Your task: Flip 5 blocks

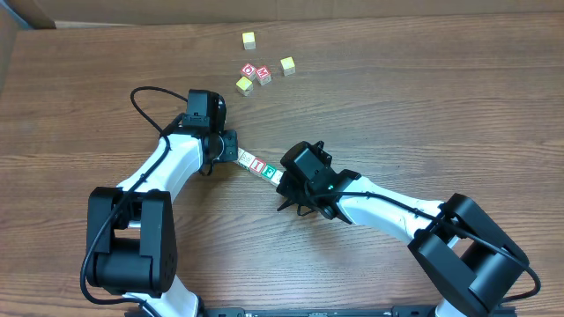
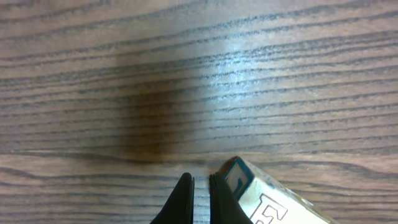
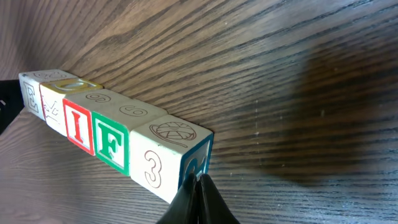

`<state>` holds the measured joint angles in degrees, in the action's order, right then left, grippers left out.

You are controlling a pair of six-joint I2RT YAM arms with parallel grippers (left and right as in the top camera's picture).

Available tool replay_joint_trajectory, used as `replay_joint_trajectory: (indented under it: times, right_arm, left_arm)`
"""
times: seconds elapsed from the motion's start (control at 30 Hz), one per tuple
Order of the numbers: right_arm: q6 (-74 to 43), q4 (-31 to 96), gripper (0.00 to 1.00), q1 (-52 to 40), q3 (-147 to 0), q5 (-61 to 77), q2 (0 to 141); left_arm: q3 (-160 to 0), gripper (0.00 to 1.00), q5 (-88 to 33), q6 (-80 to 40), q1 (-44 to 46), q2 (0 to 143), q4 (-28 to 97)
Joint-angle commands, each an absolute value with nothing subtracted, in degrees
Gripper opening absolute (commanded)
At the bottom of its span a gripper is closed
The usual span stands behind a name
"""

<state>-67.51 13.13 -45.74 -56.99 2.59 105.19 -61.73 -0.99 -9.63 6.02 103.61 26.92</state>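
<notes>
The blocks (image 3: pixel 112 140), lined up mid-frame between your closed left end effector (image 2: pixel 200 199) and closed right end effector (image 3: pixel 198 199), should roll as one, so press both ends evenly.

Toward the far side of the brown wood-grain table (image 1: pixel 423 97) sits a loose cluster of small cubes. The lone yellow cube (image 1: pixel 249 40) lies farthest back, apart from the rest. Nearer in, two red-topped cubes with white marks, the left red cube (image 1: pixel 249 70) and the right red cube (image 1: pixel 264 77), sit just beside each other, corners nearly meeting. A second yellow cube (image 1: pixel 287 65) lies off to their right, and a third yellow cube (image 1: pixel 244 84) is tucked close against the left red one. A tan cardboard-like panel (image 1: pixel 26 13) shows at the back left corner.
</notes>
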Motion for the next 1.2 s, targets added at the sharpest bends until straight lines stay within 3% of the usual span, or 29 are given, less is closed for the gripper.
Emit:
replay_joint_trajectory:
  times: [0.0,1.17]
  right_arm:
    - [-67.75,12.93,0.04,-46.02,-58.06,2.68,105.56]
    - [-76.79,12.01,0.04,-49.1,-58.02,-0.05,105.58]
  left_arm:
    - [-61.12,0.04,-0.89,-8.99,6.79,103.88,26.28]
    - [-61.12,0.04,-7.31,-8.97,6.79,105.34,23.92]
